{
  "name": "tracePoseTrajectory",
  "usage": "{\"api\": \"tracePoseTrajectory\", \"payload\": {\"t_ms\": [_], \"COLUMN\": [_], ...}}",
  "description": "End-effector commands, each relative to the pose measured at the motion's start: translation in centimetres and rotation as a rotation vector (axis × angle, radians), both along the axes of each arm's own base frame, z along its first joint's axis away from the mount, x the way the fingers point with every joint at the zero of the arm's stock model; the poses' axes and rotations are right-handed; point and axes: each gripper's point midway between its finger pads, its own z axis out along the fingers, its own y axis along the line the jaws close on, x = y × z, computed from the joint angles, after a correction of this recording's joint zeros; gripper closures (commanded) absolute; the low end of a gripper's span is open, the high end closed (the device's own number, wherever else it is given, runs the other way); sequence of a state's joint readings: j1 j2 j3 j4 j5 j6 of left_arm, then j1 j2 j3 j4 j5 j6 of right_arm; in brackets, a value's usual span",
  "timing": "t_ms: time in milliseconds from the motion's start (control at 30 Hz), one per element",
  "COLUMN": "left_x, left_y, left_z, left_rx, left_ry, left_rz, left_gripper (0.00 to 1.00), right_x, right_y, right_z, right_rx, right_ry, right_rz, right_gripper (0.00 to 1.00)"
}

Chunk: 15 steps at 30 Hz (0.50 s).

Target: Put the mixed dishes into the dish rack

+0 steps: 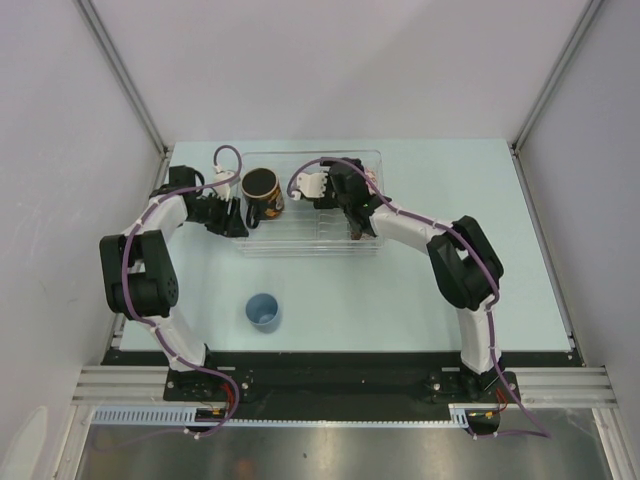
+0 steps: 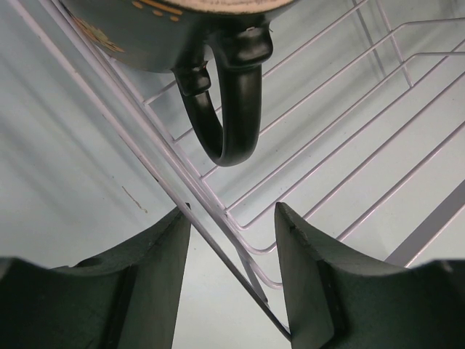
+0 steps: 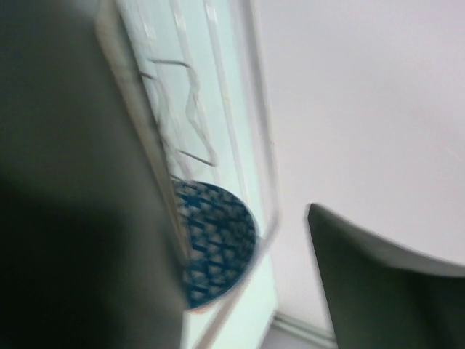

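Pale mint table (image 1: 440, 300), plain white walls (image 1: 340, 60) on three sides, brushed metal sheet (image 1: 330, 455) in front.

The dish rack (image 1: 310, 200) sits at the far middle of the counter (image 1: 420, 300). A mug (image 1: 262, 193) sits in the rack's left end, its handle toward the left claw (image 2: 232, 218), which straddles the rack's left rim. A bowl (image 3: 214, 243) rests inside the rack against a wall. A cup (image 1: 263, 311) stands on the counter in front of the rack, well apart.

Bright even light, soft shadows, right wrist view blurred, blue patterned bowl (image 3: 214, 243) smeared
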<state>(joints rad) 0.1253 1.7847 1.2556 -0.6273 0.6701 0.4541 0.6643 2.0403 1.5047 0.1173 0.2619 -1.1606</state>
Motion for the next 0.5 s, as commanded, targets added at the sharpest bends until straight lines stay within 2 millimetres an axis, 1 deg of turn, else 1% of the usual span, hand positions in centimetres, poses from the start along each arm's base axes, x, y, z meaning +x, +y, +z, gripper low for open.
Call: {"api": "tracePoseTrajectory", "payload": {"t_ms": [0,100,133,233,267,333,367,433,467], "left_x": [-0.9,-0.6,-0.6,-0.2,-0.1,0.2,0.1,0.5,0.5], "left_y": [2.9,2.8,2.9,2.9,2.9,3.0,2.9,2.9,2.9], "left_z": [-3.0,-2.5,-2.3,-1.4,-1.2,-0.2,0.1,1.1,1.7], "left_rx": [0.105,0.103,0.105,0.106,0.106,0.108,0.105,0.109,0.111], "left_ry": [0.038,0.031,0.027,0.010,0.008,-0.017,-0.017,-0.039,-0.049], "left_rz": [0.013,0.012,0.013,0.014,0.016,0.019,0.015,0.016,0.018], "left_gripper": [0.46,0.46,0.46,0.46,0.46,0.46,0.46,0.46,0.46], "right_x": [0.8,0.5,0.2,-0.5,-1.1,-1.8,-2.5,-3.4,-4.1], "right_y": [-0.7,-0.5,-0.5,-0.4,-0.5,-0.6,-1.0,-1.3,-1.7], "right_z": [3.9,5.7,6.7,8.6,9.8,10.7,12.3,12.7,13.9], "right_rx": [0.084,0.131,0.145,0.168,0.183,0.196,0.216,0.225,0.240], "right_ry": [-0.120,-0.151,-0.162,-0.183,-0.195,-0.189,-0.199,-0.169,-0.174], "right_rz": [-0.086,-0.100,-0.098,-0.094,-0.092,-0.093,-0.090,-0.088,-0.087], "right_gripper": [0.01,0.00,0.00,0.00,0.00,0.00,0.00,0.00,0.00]}}
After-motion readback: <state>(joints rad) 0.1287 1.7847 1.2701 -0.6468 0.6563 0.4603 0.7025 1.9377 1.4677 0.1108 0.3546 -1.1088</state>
